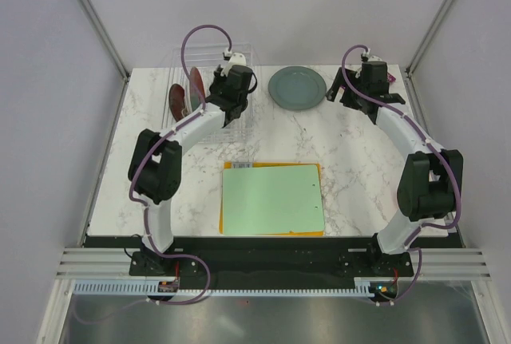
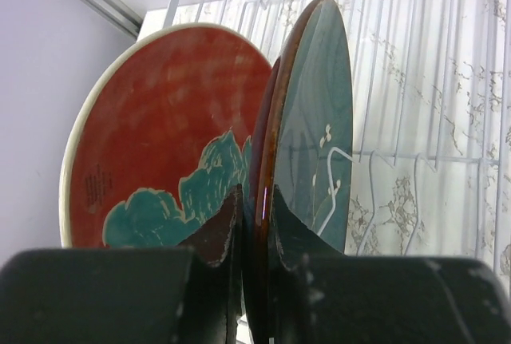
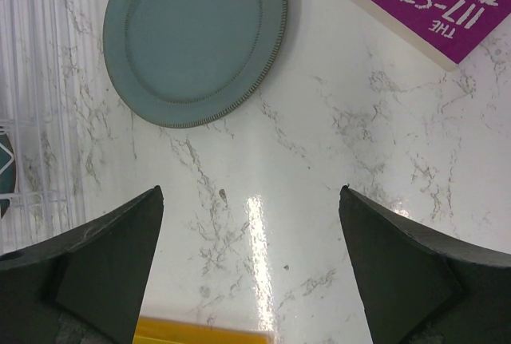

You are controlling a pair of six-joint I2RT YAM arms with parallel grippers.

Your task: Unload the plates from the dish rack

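A: Your L hand [image 2: 259, 236] looks pinched on the dark teal plate [image 2: 311, 136] rim. The plate's upright in the dish rack [image 2: 415, 65], at the counter [image 1: 359, 168]'s 11 o'clock.

B: Risk?

A: Glazed, slick, thin edge, so it may slip or knock the red plate [image 2: 152, 144] just beside at 9. R hand [image 3: 251, 280] is spread; grey-green plate [image 3: 196, 37] lies flat at 12.

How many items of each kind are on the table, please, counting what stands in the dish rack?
Plates: 4 (grey-green plate, red patterned plate, dark teal plate, dark red plate)
Dish rack: 1
Boards: 2 (green board, orange board)
Purple book: 1
Total: 8
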